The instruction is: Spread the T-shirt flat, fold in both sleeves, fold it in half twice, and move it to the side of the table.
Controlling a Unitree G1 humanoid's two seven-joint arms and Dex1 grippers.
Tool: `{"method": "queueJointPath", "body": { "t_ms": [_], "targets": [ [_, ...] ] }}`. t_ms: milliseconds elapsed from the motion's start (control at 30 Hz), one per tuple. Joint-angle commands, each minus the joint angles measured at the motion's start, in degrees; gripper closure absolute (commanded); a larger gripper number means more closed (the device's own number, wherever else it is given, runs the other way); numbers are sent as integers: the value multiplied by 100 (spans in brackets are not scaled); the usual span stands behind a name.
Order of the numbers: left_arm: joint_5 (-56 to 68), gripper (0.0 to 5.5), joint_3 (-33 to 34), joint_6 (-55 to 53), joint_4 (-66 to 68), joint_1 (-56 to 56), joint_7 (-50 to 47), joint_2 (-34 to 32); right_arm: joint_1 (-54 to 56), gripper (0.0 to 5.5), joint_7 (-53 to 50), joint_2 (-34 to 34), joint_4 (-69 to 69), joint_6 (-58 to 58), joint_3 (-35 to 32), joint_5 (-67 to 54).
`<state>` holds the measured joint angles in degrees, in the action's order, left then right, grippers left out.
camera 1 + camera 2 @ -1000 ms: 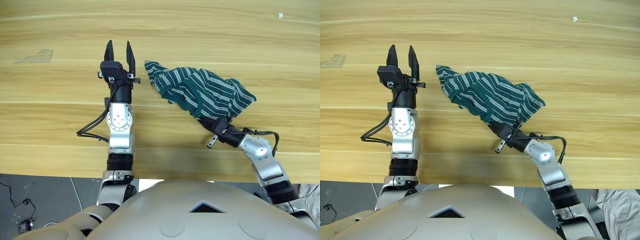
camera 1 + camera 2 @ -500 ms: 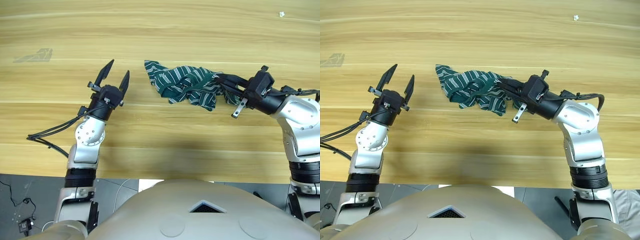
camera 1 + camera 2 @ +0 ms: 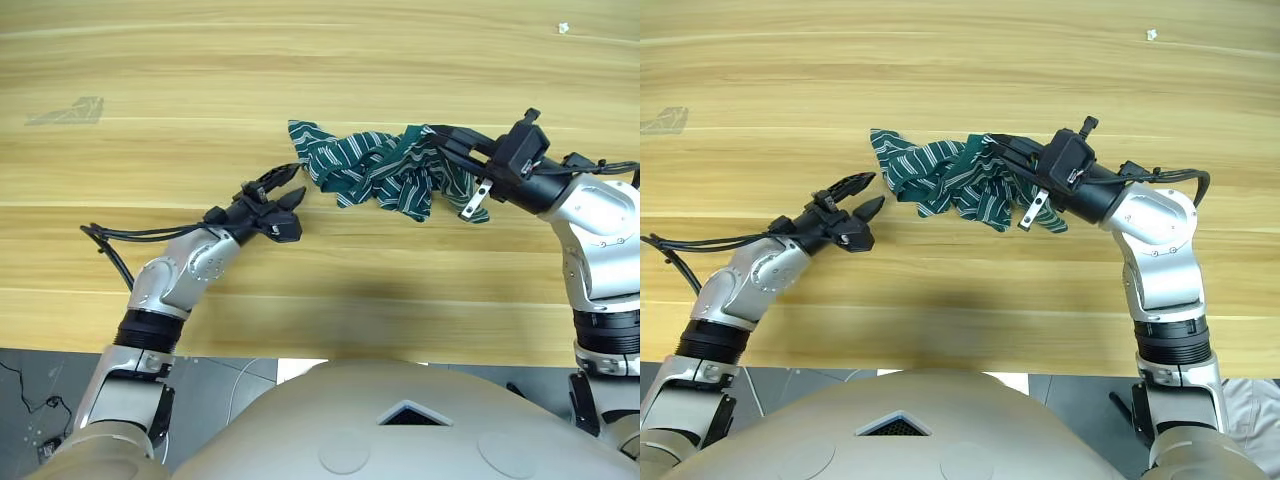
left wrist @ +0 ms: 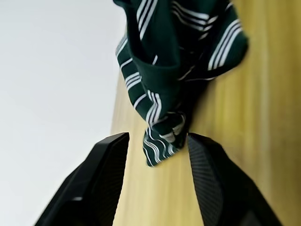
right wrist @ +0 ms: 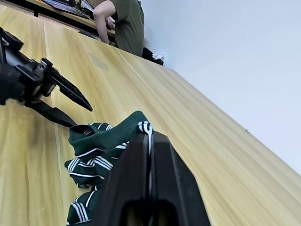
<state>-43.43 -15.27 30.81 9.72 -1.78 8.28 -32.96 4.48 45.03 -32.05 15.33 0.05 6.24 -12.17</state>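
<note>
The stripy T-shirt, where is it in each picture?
Left eye view: T-shirt bunched up, middle of the table.
Right eye view: T-shirt, same spot.
Left wrist view: its corner at the open left end effector.
Right wrist view: pinched by the right end effector.
Shared landmark: the left end effector.

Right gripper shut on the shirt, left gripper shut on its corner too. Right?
Not quite: the left gripper is open. The left wrist view shows its fingers apart, one on either side of the shirt corner. The right gripper is shut on the shirt, as you said.
</note>
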Motion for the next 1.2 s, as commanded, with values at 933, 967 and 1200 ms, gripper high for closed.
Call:
{"method": "queueJointPath", "body": {
  "t_ms": [933,967,1200],
  "targets": [
    [-247,548,-663,32,349,-405,-815,113,-69,550,-39,244,-105,-201,179,216],
    [-224,548,-647,35,314,-394,-802,92,-68,550,-36,252,-110,-209,186,222],
    [1183,548,-41,192,-455,-122,-84,-376,29,550,9,224,-361,-306,168,274]
  ]
}}
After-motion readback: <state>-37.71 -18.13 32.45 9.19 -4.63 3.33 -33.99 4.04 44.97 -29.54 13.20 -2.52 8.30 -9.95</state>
